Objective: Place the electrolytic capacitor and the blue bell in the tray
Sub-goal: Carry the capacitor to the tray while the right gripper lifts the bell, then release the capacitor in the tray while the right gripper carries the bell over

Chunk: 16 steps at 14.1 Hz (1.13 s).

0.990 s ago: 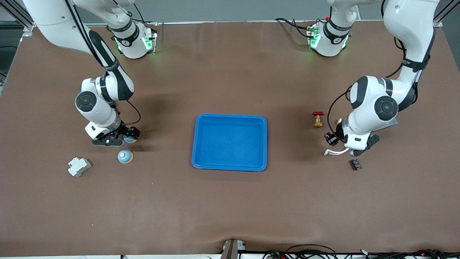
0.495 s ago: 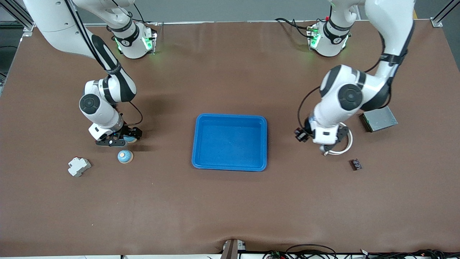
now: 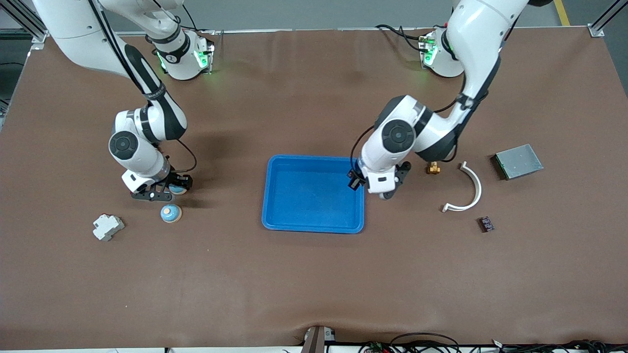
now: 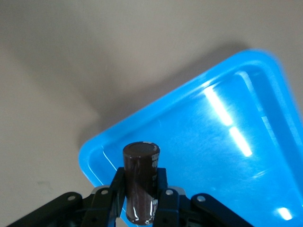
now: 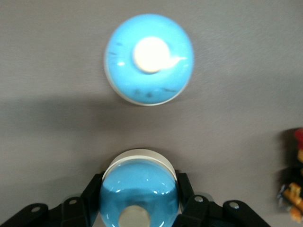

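**Capacitor over tray corner, bell clamped near the right arm's end**

Hovering over the tray [image 3: 314,193] at its corner toward the left arm's end, the left gripper [image 4: 139,198] — fingers [image 4: 116,187] pinching a dark brown electrolytic capacitor [image 4: 140,182] upright, top face up. Showing below it in the left wrist view, the tray's rounded blue rim and glossy floor.

Sitting low toward the right arm's end of the table, the right gripper [image 5: 138,201] — fingers [image 5: 92,191] closed around a blue bell [image 5: 138,194] with a pale rim and a cream knob. Resting on the table just beside it, nearer to the front camera, a second blue bell [image 3: 170,213], apart from the held one.

Lying near that second bell, toward the table's edge, a small white block [image 3: 108,227]. Lying toward the left arm's end: a brass valve [image 3: 432,168] partly hidden by the left arm, a white curved strip [image 3: 470,189], a flat grey metal box [image 3: 518,161] and a small dark chip [image 3: 485,224]
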### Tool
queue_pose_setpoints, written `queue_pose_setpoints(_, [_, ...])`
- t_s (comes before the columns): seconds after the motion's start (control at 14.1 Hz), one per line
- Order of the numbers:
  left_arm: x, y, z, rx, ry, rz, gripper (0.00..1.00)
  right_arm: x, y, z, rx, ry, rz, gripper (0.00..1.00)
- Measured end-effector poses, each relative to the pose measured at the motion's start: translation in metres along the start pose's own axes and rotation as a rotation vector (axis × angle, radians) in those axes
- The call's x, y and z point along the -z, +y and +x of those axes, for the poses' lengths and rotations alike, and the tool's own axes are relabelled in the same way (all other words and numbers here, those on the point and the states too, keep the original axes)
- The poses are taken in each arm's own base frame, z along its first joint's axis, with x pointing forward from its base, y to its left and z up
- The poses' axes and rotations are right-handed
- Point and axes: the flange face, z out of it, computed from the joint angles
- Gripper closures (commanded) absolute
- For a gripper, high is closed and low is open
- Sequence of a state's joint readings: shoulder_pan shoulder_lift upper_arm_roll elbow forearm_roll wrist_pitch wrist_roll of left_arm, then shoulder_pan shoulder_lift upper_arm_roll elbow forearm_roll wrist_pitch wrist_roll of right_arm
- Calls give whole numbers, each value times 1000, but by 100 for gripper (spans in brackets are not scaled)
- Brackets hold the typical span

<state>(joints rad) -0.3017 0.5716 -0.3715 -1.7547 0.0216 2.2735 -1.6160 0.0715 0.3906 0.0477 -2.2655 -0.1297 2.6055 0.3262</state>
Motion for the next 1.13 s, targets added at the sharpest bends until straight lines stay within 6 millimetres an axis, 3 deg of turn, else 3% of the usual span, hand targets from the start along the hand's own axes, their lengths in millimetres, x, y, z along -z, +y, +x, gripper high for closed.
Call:
queue_pose_setpoints(0.14, [-29, 0, -6, 34, -3, 38, 100, 26, -33, 8, -50, -40, -8, 100])
queue_pose_setpoints(0.28, [-52, 0, -3, 59, 8, 63, 100, 62, -77, 14, -112, -49, 15, 100])
queue_pose_setpoints(0.35, [-60, 0, -2, 66, 9, 68, 89, 78, -100, 14, -146, -50, 43, 100])
queue_pose_setpoints(0.42, [-66, 1, -3, 69, 7, 66, 51, 89, -119, 12, -179, -53, 76, 100])
queue_pose_setpoints(0.49, [-68, 3, -3, 70, 5, 59, 1, 95, -135, 9, -212, -60, 106, 100])
queue_pose_setpoints(0.85, [-40, 26, 3, 79, 5, -9, 0, 111, -217, -22, -342, -42, 189, 100])
queue_pose_setpoints(0.99, [-13, 31, 20, 74, 61, -12, 0, 108, -258, -39, -380, -45, 199, 100])
queue_pose_setpoints(1.13, [31, 32, 46, 69, 153, 7, 0, 103, -295, -48, -414, -28, 183, 100])
